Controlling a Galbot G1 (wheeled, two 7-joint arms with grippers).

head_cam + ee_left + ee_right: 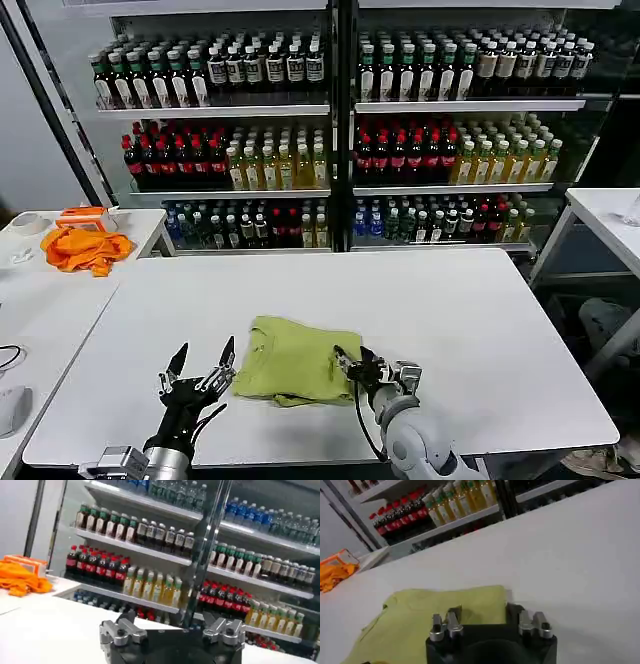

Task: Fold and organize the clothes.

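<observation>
The lime-green soft fabric short-sleeved shirt (295,360) lies near the front edge of the white table (480,330), already folded into a compact rectangle, so the folding looks largely done; tidying may remain. The left gripper (203,368) hovers just beside it, jaws spread wide and empty. The right gripper (352,364) sits at the shirt's right edge; whether it pinches fabric I cannot tell.
</observation>
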